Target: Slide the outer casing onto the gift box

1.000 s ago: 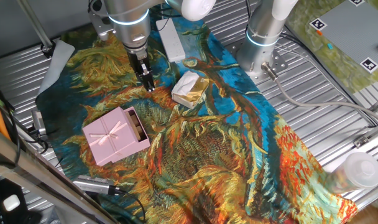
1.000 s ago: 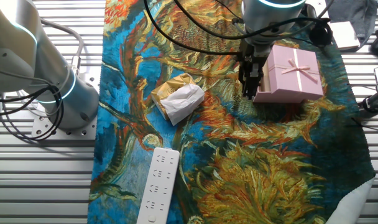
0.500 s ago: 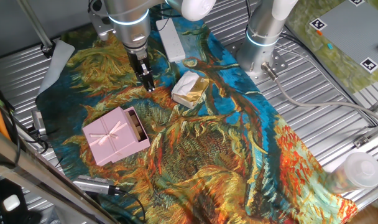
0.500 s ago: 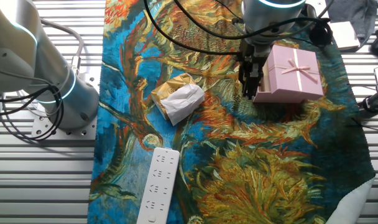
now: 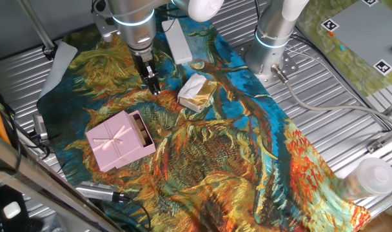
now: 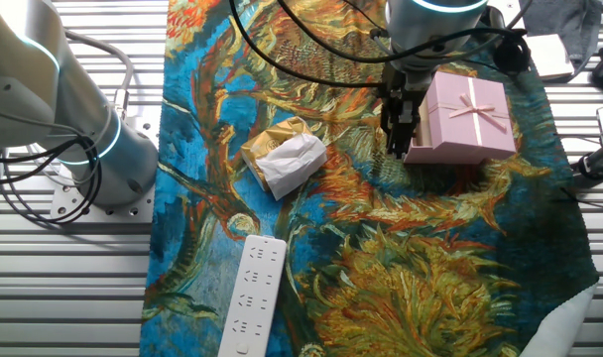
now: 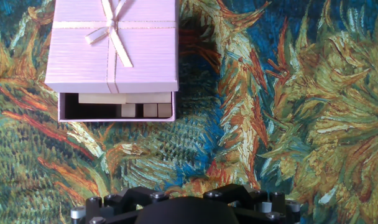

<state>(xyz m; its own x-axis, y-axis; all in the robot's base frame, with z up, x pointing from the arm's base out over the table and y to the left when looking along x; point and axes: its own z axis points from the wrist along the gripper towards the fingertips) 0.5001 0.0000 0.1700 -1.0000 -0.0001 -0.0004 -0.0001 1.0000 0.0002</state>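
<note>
The pale-pink outer casing (image 5: 115, 142) with its ribbon bow lies on the painted cloth and covers most of the gift box. The gift box's pink-rimmed tray (image 5: 143, 131) sticks out a little from the casing's open side, showing tan pieces inside. In the hand view the casing (image 7: 113, 43) is at the top left with the tray end (image 7: 117, 111) below it. They also show in the other fixed view: casing (image 6: 467, 111), tray front (image 6: 446, 154). My gripper (image 5: 155, 86) hangs empty above the cloth, apart from the tray's open end, fingers wide apart (image 6: 397, 139).
A cream-and-gold wrapped lump (image 5: 196, 91) lies right of the gripper. A long white bar (image 5: 178, 42) lies at the cloth's far edge. A second arm's base (image 5: 273, 32) stands beyond. A silver cylinder (image 5: 96, 190) lies by the cloth's front corner.
</note>
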